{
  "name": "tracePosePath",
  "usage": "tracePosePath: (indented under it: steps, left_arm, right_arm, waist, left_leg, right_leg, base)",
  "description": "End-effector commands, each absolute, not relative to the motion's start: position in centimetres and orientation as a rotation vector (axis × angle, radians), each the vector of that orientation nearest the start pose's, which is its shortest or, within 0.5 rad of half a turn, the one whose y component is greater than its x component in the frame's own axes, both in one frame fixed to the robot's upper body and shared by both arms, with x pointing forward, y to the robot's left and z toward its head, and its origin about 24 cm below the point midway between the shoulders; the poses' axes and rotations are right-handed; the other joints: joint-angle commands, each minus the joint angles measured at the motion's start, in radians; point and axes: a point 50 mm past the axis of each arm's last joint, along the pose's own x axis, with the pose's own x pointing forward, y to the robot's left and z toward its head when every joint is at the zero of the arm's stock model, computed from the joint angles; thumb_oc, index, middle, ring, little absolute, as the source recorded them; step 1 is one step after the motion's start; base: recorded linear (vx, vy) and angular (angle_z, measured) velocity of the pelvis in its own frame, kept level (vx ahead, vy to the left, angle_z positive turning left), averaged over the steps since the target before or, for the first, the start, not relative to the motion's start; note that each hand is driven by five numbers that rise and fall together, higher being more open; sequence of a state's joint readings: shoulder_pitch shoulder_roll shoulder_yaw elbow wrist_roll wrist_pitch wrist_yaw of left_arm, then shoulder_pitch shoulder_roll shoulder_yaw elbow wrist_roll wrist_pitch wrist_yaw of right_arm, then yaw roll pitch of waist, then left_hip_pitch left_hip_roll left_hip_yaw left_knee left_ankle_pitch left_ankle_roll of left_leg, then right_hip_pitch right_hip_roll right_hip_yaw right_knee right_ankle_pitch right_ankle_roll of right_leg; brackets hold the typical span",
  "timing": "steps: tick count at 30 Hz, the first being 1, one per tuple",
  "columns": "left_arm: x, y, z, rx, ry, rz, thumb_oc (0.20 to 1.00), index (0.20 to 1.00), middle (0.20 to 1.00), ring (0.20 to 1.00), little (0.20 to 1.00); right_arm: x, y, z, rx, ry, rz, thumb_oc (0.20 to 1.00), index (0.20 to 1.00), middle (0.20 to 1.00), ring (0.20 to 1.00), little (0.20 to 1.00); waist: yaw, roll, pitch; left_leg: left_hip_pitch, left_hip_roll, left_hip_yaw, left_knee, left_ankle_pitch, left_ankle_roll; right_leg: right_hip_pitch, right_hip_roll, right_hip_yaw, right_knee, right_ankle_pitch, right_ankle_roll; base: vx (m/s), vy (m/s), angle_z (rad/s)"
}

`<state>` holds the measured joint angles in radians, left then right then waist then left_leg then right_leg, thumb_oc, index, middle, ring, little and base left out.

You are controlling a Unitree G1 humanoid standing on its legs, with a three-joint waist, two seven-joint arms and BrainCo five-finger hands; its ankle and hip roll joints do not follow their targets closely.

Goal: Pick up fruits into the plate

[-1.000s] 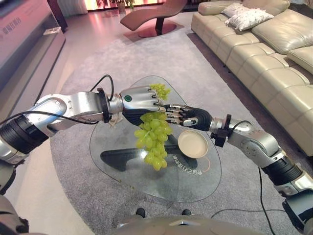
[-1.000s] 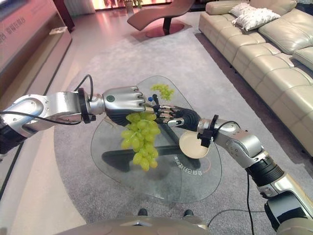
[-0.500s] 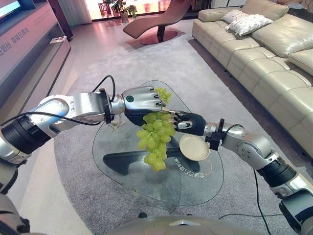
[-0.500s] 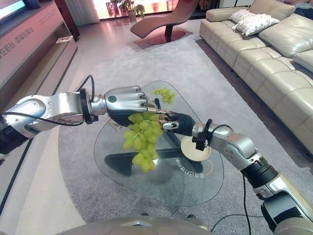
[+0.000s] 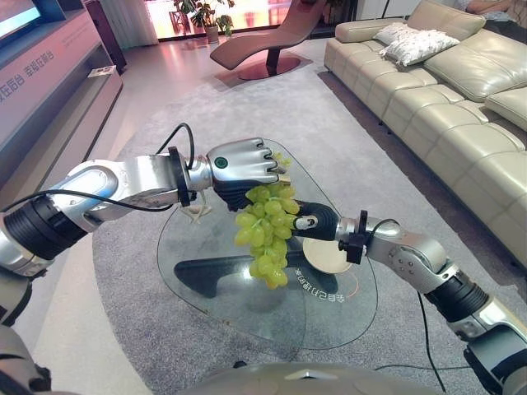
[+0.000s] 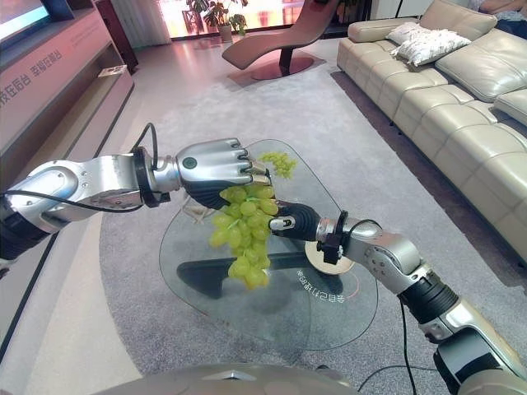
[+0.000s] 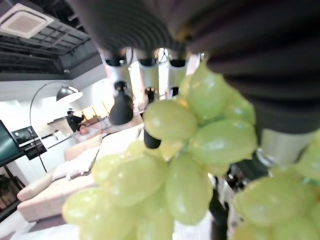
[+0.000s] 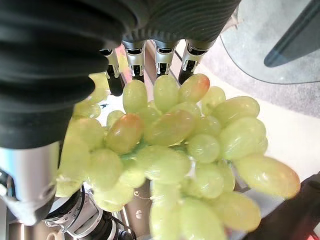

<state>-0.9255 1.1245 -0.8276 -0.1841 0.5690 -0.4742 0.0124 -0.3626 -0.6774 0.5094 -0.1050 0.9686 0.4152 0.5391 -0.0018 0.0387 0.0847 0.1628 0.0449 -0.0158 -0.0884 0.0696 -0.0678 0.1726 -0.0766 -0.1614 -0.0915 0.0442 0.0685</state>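
A large bunch of green grapes hangs above the glass table. My left hand is shut on its top. My right hand comes in from the right and lies against the bunch's side. In the right wrist view its fingers stretch straight past the grapes, which rest against the palm. In the left wrist view, grapes hang right below my left hand's fingers. A round beige plate sits on the table under my right wrist. A smaller bunch of grapes lies at the table's far end.
A small white object lies on the table below my left wrist. The table stands on a grey rug. A cream sofa runs along the right, a lounge chair stands at the back, and a low cabinet is at the left.
My right hand has slid in from behind the bunch and now lies against its side, above the plate. My left hand still holds the bunch up. The camera has shifted slightly.
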Motion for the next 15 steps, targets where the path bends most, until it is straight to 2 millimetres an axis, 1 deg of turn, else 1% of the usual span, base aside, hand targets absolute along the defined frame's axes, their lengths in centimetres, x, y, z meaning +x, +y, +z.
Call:
tracePosePath:
  steps: [1,6,15]
  left_arm:
    - [27.8,12.0,28.1,1.707,-1.198,-0.526,0.200,0.200,0.200,0.200,0.200]
    - [27.9,12.0,28.3,1.711,-1.186,-0.513,0.200,0.200,0.200,0.200,0.200]
    - [29.0,13.2,28.4,1.712,-1.104,-0.454,0.200,0.200,0.200,0.200,0.200]
  right_arm:
    - [25.2,-10.1,9.1,0.260,0.315,1.223,1.000,1.000,1.000,1.000,1.000]
    - [24.8,-9.4,9.3,0.276,0.308,1.264,1.000,1.000,1.000,1.000,1.000]
    - [24.1,-8.6,9.4,0.299,0.298,1.311,1.000,1.000,1.000,1.000,1.000]
  waist:
    - [0.013,-0.037,-0.021]
    - [0.014,-0.036,-0.016]
    - [0.010,-0.031,-0.011]
  left_leg:
    - [0.031,-0.089,0.051,0.017,-0.138,0.059]
    - [0.031,-0.089,0.049,0.017,-0.137,0.059]
    - [0.032,-0.088,0.053,0.016,-0.136,0.060]
  right_leg:
    - [0.006,-0.010,-0.006,0.028,-0.051,0.039]
    - [0.006,-0.009,-0.002,0.028,-0.052,0.038]
    - [0.006,-0.007,0.006,0.025,-0.052,0.037]
  base:
    - [0.00,0.000,0.00]
    - [0.00,0.000,0.00]
    - [-0.01,0.000,-0.02]
